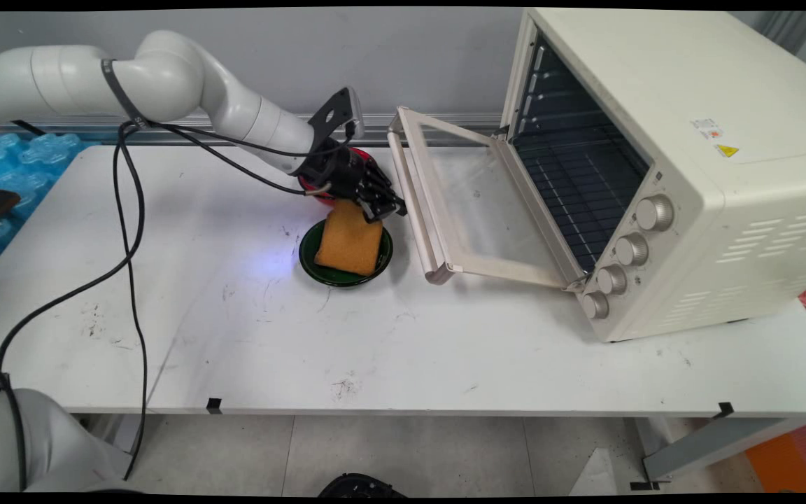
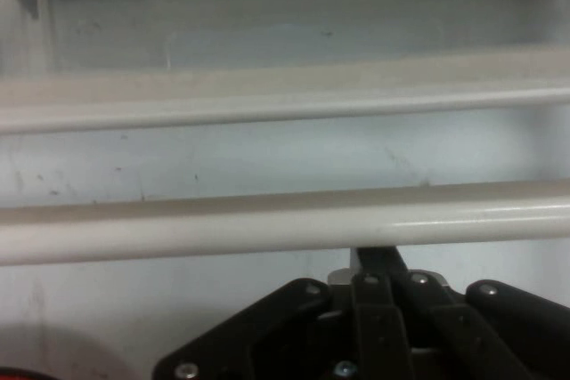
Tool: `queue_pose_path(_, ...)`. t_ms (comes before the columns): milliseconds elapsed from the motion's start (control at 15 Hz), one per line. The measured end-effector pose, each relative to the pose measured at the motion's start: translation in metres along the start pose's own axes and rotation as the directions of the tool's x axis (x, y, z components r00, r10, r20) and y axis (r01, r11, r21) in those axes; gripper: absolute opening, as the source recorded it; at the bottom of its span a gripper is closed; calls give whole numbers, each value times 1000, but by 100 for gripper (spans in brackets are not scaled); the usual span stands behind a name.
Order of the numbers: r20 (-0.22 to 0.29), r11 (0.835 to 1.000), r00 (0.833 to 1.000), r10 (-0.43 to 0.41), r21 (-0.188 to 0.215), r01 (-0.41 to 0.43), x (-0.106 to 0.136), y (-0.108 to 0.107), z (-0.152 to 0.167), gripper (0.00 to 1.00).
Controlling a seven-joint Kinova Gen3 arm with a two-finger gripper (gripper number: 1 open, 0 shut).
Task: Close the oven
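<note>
While the gripper (image 1: 382, 204) hangs at centre frame above the green plate (image 1: 307, 255), the orange sponge-like slab (image 1: 350, 238) rests on the plate, clear of the fingers. The fingers could knock the handle (image 1: 413, 203) of the open door (image 1: 476, 203) of the toaster oven (image 1: 683, 168) just to the right. The fingers do not pinch the slab; in the hand view they appear drawn together below the handle bar (image 2: 285, 224).
</note>
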Motion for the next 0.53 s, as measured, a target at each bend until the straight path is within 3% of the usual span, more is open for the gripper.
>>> queue_pose_path(533, -31, 1000, 1000, 2, 5, -2, 5, 0, 6, 0)
